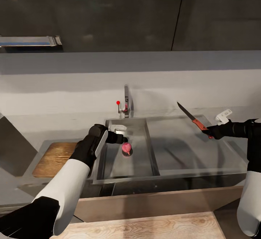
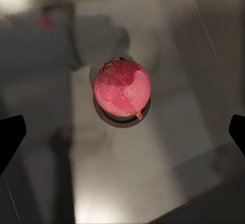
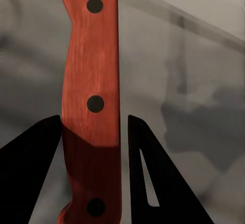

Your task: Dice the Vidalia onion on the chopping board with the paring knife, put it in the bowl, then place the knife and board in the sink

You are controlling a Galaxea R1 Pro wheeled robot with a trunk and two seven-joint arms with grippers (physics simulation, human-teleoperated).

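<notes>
The reddish-pink Vidalia onion (image 1: 126, 148) rests on the round drain in the steel sink (image 1: 143, 166). My left gripper (image 1: 122, 139) hangs open inside the basin, just above and left of it. In the left wrist view the onion (image 2: 122, 88) lies between and ahead of the spread fingertips (image 2: 10, 134), untouched. Over the drainboard (image 1: 185, 146), my right gripper (image 1: 210, 134) is shut on the paring knife (image 1: 194, 120), blade pointing up and back-left. Its orange-red handle (image 3: 92, 101) sits between the dark fingers (image 3: 30, 178). The chopping board (image 1: 54, 158) lies on the countertop (image 1: 32, 128) left of the sink. The bowl is out of view.
The chrome tap (image 1: 126, 103) with its red knob (image 1: 118, 103) stands behind the basin. A grey wall and dark upper cabinets rise behind the worktop. A dark slanted panel (image 1: 12, 148) stands at the far left. A wooden floor strip (image 1: 145, 228) shows below the counter front.
</notes>
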